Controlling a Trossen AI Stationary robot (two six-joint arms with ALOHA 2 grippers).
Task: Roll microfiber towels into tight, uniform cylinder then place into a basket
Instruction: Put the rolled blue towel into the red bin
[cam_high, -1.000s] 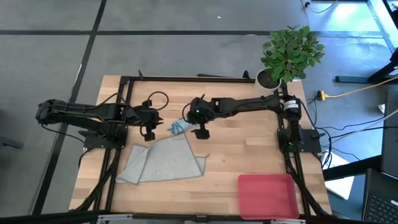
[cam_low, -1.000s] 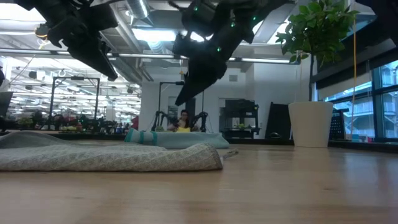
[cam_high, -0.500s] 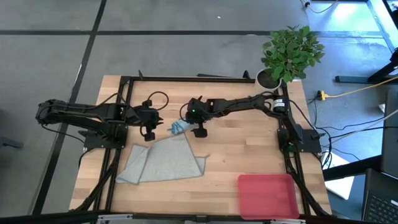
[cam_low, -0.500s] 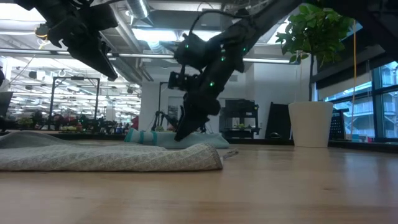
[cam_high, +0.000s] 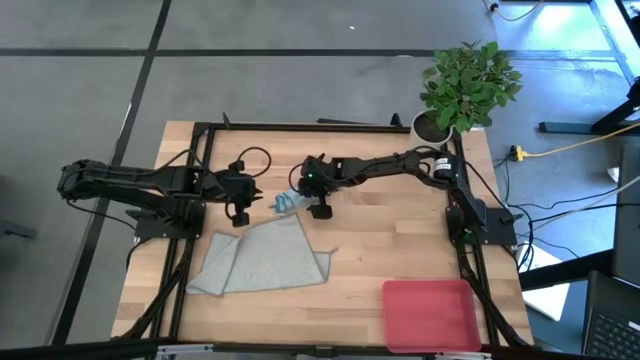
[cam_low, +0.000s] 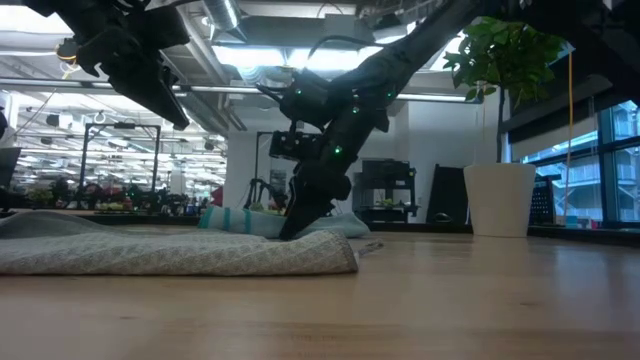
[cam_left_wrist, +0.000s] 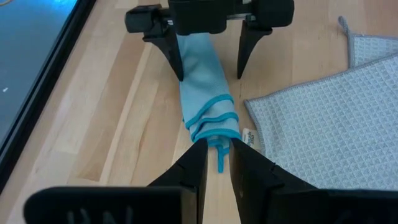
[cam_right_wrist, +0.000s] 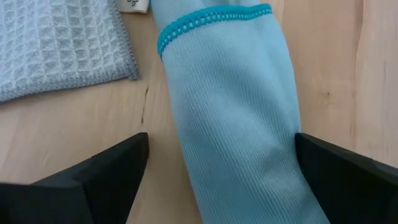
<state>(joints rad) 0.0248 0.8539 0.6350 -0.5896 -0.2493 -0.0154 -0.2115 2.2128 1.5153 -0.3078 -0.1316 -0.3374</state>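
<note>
The teal microfiber towel (cam_high: 288, 204) lies rolled on the table, its white tag (cam_left_wrist: 249, 135) at the end toward my left arm. My right gripper (cam_left_wrist: 209, 76) is open wide and low over the roll (cam_right_wrist: 230, 112), one finger on each side of its other end. My left gripper (cam_left_wrist: 217, 149) hangs well above the table (cam_low: 180, 122), a narrow gap between its fingers and nothing in it. The grey towel (cam_high: 265, 256) lies loosely spread just near of the roll. My right gripper comes slanting down from the table's right with its fingers across the roll's end. One finger (cam_right_wrist: 348, 174) stands right against the roll's side (cam_right_wrist: 283, 143); I cannot tell whether it touches. The other finger (cam_right_wrist: 93, 180) is clear of it.
The pink basket (cam_high: 430, 312) sits at the near right of the table. A potted plant (cam_high: 465, 85) stands at the far right corner, its white pot (cam_low: 498, 198) in the low view. Black frame rails (cam_high: 300, 127) run along the far and side edges.
My right gripper has come down toward the teal roll, staying open, and now its fingers straddle the roll close to the table. Neither towel has moved.
</note>
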